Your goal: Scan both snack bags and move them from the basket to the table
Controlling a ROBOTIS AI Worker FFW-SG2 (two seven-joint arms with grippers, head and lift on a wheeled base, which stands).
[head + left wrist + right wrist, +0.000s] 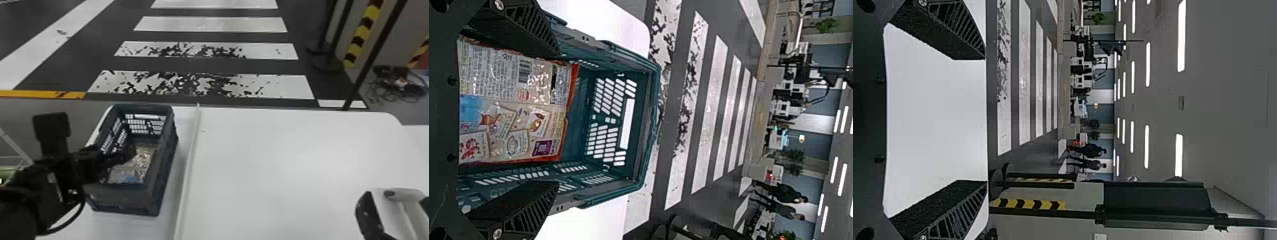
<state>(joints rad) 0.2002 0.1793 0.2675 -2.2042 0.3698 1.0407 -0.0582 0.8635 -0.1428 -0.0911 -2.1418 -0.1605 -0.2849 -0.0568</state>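
The left hand (123, 154) is over the left side of the dark teal basket (118, 199), its arm coming in from the left edge of the head view; in the left wrist view its two fingers stand wide apart, with nothing pinched between them, the snack bag (514, 105) showing in the gap; whether either finger touches the bag or the basket wall cannot be told.

The bag lies inside the basket, its printed face up; it has reddish-orange edges, a barcode, small food pictures and a blue patch; whether a second bag lies with it is unclear.

The right hand (399, 198) is at the lower right corner of the head view; the right wrist view shows its fingers spread well apart, the white surface of the table (271, 159) beyond and between them; a pale grey bar-shaped piece (407, 195) shows between the fingers in the head view; what it is cannot be told.

The basket stands upright on the left part of the table; just to its right, a thin pale rail (188, 159) runs from the far edge towards the robot; past the table, a dark floor (204, 65) carries worn white stripes (281, 86).
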